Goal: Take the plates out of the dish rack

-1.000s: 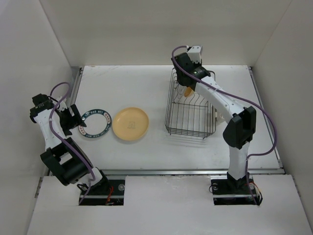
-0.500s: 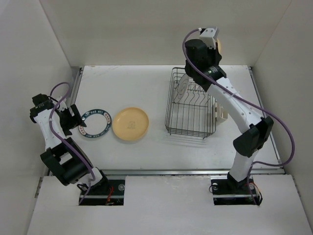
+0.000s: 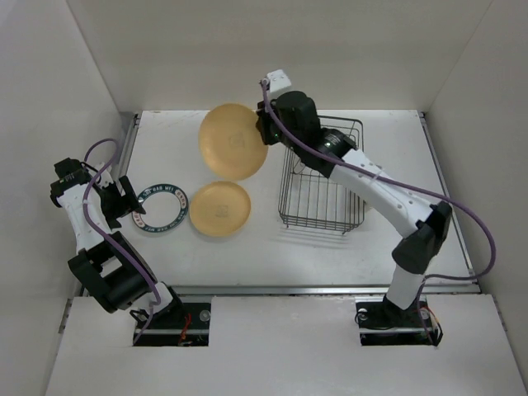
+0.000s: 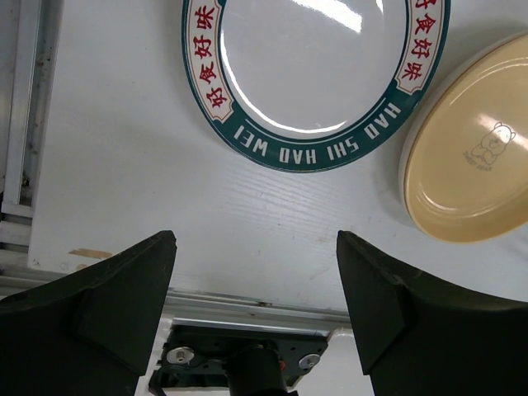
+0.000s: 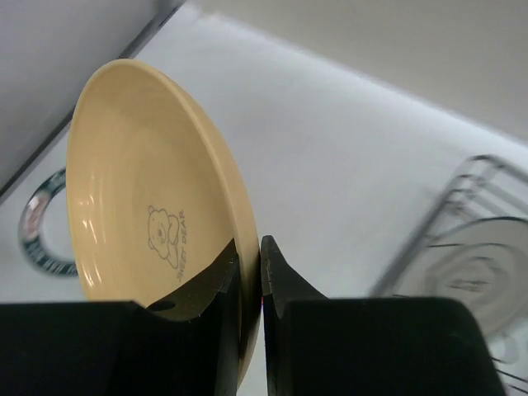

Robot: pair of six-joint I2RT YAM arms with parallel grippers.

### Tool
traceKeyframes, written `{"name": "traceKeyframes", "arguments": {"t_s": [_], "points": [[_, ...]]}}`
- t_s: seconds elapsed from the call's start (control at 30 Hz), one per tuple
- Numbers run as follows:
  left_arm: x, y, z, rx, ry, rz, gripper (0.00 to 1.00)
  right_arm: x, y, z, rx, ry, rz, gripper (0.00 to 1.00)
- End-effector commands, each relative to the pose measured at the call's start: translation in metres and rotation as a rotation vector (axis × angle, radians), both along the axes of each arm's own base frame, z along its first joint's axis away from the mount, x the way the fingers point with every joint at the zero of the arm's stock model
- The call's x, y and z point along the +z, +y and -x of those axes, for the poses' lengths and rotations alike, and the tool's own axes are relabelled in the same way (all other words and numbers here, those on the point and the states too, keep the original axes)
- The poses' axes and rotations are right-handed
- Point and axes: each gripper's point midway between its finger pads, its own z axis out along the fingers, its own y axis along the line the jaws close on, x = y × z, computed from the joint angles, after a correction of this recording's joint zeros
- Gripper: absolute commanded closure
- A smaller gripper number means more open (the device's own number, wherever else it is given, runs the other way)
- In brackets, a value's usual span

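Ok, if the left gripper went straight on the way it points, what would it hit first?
Probably the round white plate with the teal lettered rim, lying flat just ahead of the open left gripper. Depth is unclear; it could touch the white table first.

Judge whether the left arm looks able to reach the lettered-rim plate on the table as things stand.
Probably yes: the left gripper hangs open just short of the lettered-rim plate, only bare table between them. The yellow plate beside it lies farther off, not in the way.
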Motion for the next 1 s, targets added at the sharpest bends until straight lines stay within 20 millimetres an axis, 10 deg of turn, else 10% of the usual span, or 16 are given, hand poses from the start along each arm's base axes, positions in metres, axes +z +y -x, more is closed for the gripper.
{"name": "traceKeyframes", "arguments": {"t_s": [0.0, 0.33, 0.6, 0.8, 0.97], "points": [[0.01, 0.003, -0.003, -0.01, -0.026, -0.03, 0.24, -0.064, 0.073, 0.031, 0.373, 0.239, -0.094, 1.0], [0.01, 0.002, -0.001, -0.019, -0.019, -0.029, 0.24, -0.174, 0.11, 0.012, 0.391, 0.43, -0.059, 1.0], [0.012, 0.004, -0.001, -0.024, -0.022, -0.045, 0.24, -0.242, 0.096, 0.01, 0.279, 0.53, 0.126, 0.34], [0.013, 0.006, -0.004, -0.016, -0.022, -0.042, 0.24, -0.237, 0.077, 0.004, 0.147, 0.452, 0.261, 0.31], [0.013, 0.004, -0.002, -0.016, -0.015, -0.037, 0.24, -0.156, 0.059, -0.003, 0.024, 0.331, 0.137, 0.3]]}}
